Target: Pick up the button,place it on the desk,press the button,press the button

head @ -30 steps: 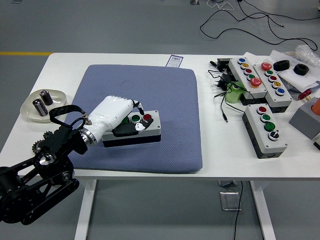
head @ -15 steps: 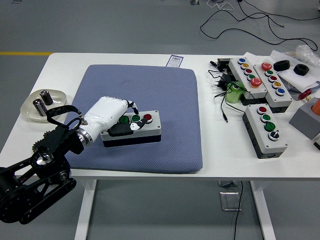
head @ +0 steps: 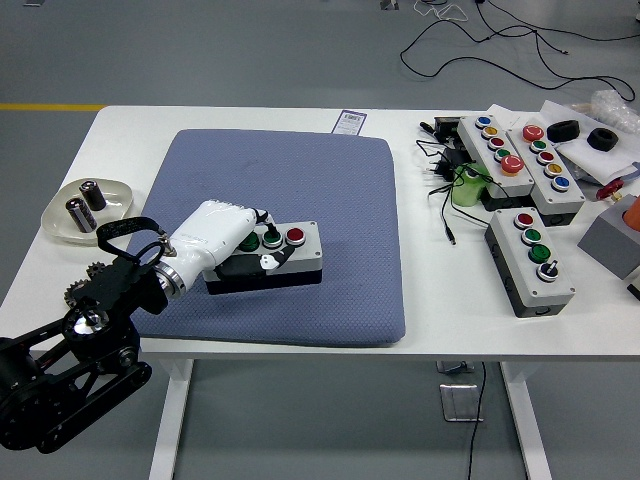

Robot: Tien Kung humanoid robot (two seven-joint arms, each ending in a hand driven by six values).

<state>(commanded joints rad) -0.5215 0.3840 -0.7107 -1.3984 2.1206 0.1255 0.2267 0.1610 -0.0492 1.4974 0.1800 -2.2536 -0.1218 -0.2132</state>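
Note:
A grey button box [head: 296, 257] with two green buttons and a red button [head: 295, 236] lies on the blue mat [head: 300, 180], left of its middle. My left hand [head: 258, 250], white with black pads, lies over the box's left end. Its fingers are relaxed, reaching onto the top by the right green button, with the thumb along the front side. It grasps nothing. Only the red button is uncovered. My right arm is out of view.
A shallow dish [head: 62, 222] with two batteries stands at the table's left edge. Three more button boxes [head: 530, 260] [head: 495, 150] [head: 548, 160], black cables [head: 445, 170] and a green object [head: 466, 187] crowd the right side. A small card [head: 349, 122] lies behind the mat.
My left hand has moved slightly to the left along the box and down a little. The box has stayed in place.

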